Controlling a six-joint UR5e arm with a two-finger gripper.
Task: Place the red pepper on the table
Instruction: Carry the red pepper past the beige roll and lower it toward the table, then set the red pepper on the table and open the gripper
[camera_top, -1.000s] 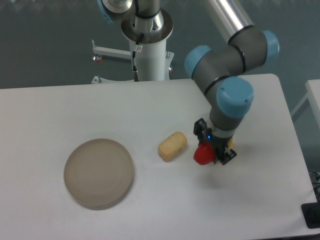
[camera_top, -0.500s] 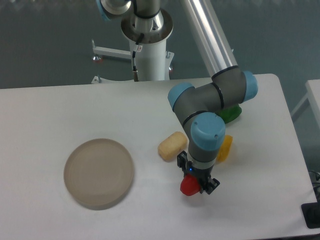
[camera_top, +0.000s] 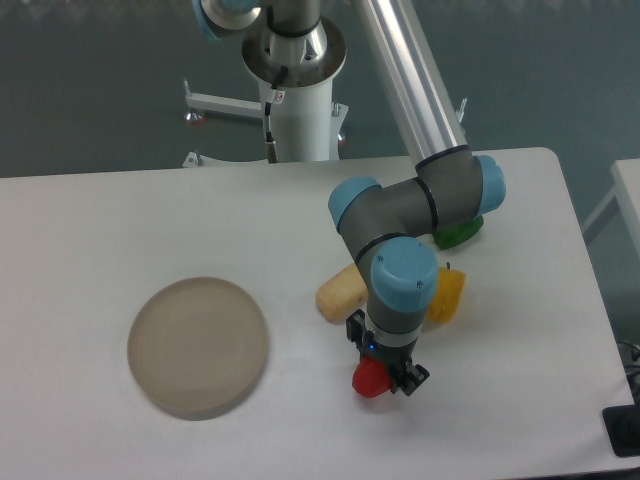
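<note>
Camera view, left to right. Plate: on the white surface, well apart from the rest. Roll: just beside the arm. Red pepper: pinched in my end effector, low over the surface, in front of the roll. Yellow pepper, green pepper: behind the arm. Risk: I judge an early release would let the pepper roll.

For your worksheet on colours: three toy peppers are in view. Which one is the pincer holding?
The red pepper, held in the pincer near the table's front. The yellow pepper and green pepper lie apart, behind the arm.
</note>
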